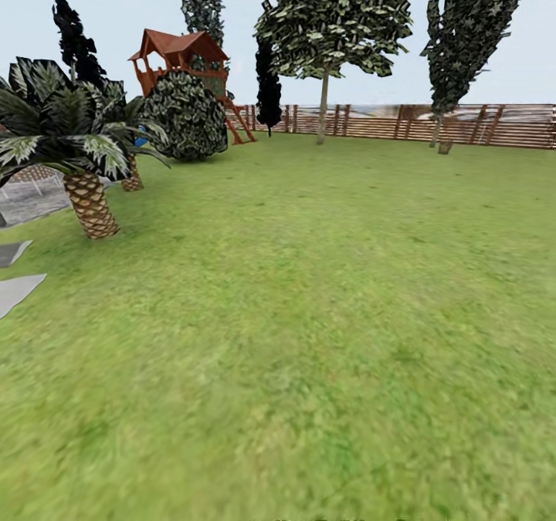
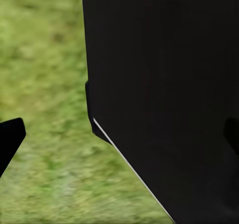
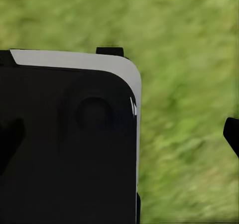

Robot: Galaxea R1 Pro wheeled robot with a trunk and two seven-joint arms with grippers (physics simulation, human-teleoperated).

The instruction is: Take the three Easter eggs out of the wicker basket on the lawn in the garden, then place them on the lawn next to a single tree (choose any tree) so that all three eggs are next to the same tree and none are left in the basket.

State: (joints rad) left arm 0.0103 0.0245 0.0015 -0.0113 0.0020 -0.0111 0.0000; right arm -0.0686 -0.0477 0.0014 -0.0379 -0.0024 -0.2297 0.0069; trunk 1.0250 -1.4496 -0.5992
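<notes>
The lawn (image 1: 309, 312) spreads wide and flat ahead of me in the head view. A tree (image 1: 323, 108) with a slender pale trunk stands at the far middle, and a second tree (image 1: 437, 129) stands far right by the fence. A small brown shape (image 1: 445, 147) sits at that second trunk's foot, too far off to tell if it is the wicker basket. The Easter eggs are out of view. My left gripper (image 2: 119, 139) and right gripper (image 3: 119, 134) hang over grass beside my black body, fingertips (image 2: 10, 137) (image 3: 232, 134) wide apart, open and holding nothing.
A short palm (image 1: 89, 204) stands near left, with grey paving slabs (image 1: 15, 289) at the left edge. A round bush (image 1: 185, 116) and red playhouse (image 1: 181, 58) sit behind it. A brown slat fence (image 1: 494, 126) closes the far side.
</notes>
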